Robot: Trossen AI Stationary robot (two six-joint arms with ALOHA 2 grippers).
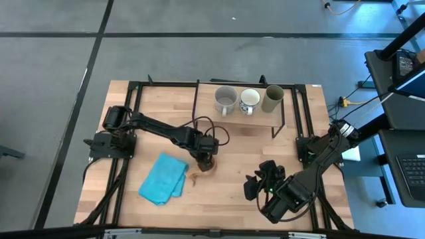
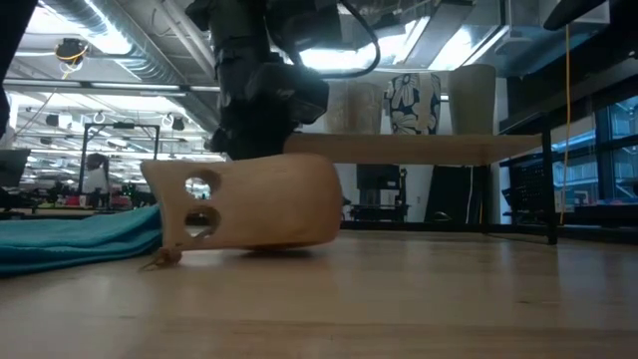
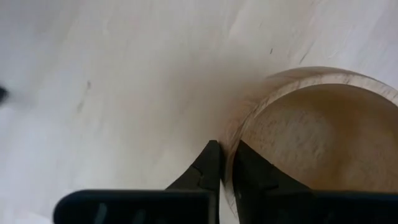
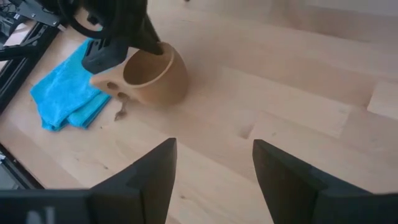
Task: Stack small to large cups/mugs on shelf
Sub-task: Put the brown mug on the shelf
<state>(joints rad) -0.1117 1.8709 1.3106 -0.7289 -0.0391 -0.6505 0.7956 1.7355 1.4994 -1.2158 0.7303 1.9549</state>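
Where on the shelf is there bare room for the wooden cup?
The shelf is bare at its left end, beside the grey mug. The white mug and olive tumbler fill the rest rightward. The left tool is shut on the wooden cup rim, beside the blue cloth.

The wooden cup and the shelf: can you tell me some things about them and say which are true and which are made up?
1. The left hand pinches the rim of the wooden cup. True.
2. The wooden cup is already on the shelf. False: it sits on the table, beside the blue cloth.
3. Three vessels stand on the shelf: a grey mug, a white mug and an olive-green tumbler. True.
4. The right hand holds the blue cloth. False: it is open and empty, away from the cloth.
5. The olive-green tumbler stands between the two mugs. False: it stands at one end, next to the white mug.
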